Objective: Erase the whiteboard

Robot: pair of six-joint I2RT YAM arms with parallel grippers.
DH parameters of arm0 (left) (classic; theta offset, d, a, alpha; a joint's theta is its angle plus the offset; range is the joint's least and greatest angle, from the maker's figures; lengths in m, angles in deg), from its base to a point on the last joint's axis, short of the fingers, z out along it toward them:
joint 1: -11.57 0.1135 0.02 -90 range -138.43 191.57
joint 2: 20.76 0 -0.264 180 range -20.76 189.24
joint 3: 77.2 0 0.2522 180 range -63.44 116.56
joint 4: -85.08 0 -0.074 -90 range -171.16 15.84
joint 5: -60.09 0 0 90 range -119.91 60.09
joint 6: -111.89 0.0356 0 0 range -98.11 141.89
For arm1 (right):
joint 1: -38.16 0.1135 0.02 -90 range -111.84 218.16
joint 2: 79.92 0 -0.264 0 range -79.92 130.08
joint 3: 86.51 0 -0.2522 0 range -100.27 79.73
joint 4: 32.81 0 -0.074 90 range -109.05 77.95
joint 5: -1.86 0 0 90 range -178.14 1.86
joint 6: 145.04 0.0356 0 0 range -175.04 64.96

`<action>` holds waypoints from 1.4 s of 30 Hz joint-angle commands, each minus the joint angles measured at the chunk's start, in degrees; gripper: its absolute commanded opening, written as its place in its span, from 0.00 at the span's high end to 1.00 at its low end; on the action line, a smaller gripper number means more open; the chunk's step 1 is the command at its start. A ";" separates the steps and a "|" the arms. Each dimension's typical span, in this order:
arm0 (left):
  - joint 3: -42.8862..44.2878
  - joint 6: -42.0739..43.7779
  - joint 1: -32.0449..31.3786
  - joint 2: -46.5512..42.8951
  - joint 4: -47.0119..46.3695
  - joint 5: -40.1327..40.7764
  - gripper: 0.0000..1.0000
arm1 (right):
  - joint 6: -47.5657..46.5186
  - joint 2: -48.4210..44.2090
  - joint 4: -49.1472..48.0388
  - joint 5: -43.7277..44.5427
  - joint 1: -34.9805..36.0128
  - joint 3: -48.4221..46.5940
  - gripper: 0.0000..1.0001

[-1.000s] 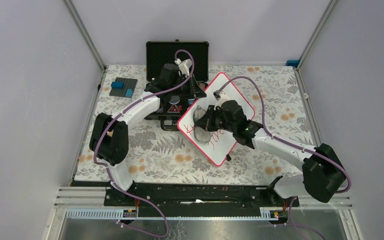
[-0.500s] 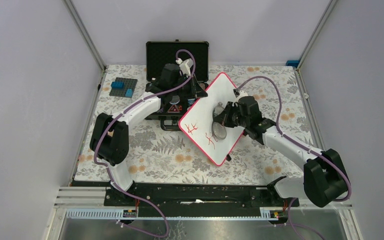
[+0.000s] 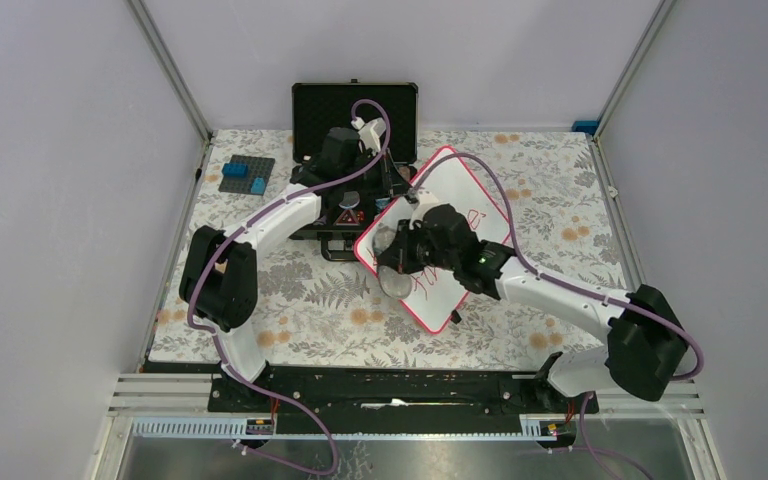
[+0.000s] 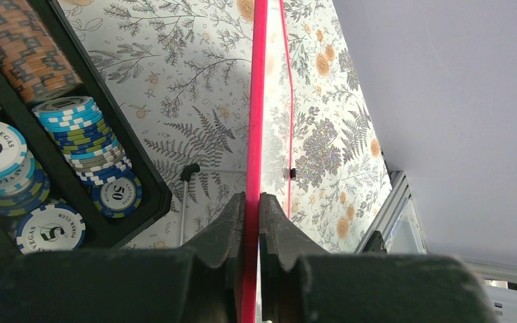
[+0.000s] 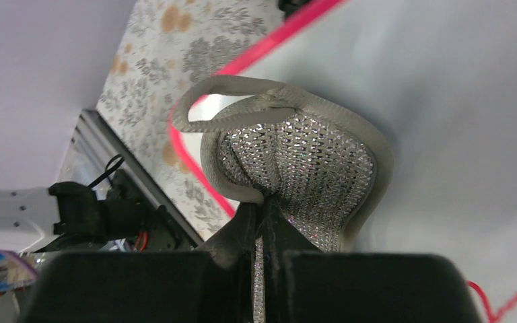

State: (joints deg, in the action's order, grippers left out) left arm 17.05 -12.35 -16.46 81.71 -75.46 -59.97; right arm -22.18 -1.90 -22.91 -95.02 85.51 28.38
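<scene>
Mid-wipe: left claw (image 4: 252, 198) pinches the whiteboard (image 3: 460, 190) rim mid-tabletop; right claw (image 5: 264, 202), clamped on a glittery cloth (image 5: 296, 155), presses its near-left corner. Next, sweep over the remaining red marks (image 5: 495, 303).

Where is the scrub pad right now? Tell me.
Top view, centre: the sparkly scrub pad lies against the near-left corner of the whiteboard, pinched in the right gripper, just right of the poker chip case.

The right arm (image 3: 550, 292) hides some red writing (image 3: 427, 284) on the whiteboard (image 3: 448, 185).
</scene>
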 commanded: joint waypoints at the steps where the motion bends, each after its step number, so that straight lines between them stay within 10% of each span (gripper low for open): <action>1: -0.33 1.46 -1.41 -1.80 2.65 -1.24 1.00 | -1.31 3.56 -0.49 -5.07 3.01 -6.46 1.00; 8: -0.40 1.61 -1.41 -1.74 2.67 -1.13 1.00 | -4.10 6.97 0.89 -3.71 2.92 -11.69 1.00; 21: -0.21 1.11 -1.41 -2.25 2.70 -1.77 1.00 | -0.43 -6.67 5.01 6.36 0.78 11.59 1.00; 42: -0.95 1.51 -2.03 -2.98 2.75 0.39 1.00 | -12.62 11.68 6.60 0.47 2.13 -23.62 1.00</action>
State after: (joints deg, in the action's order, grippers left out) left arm 16.90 -11.45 -17.20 81.34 -76.23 -58.99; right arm -30.92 7.69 -13.95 -97.51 87.28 8.27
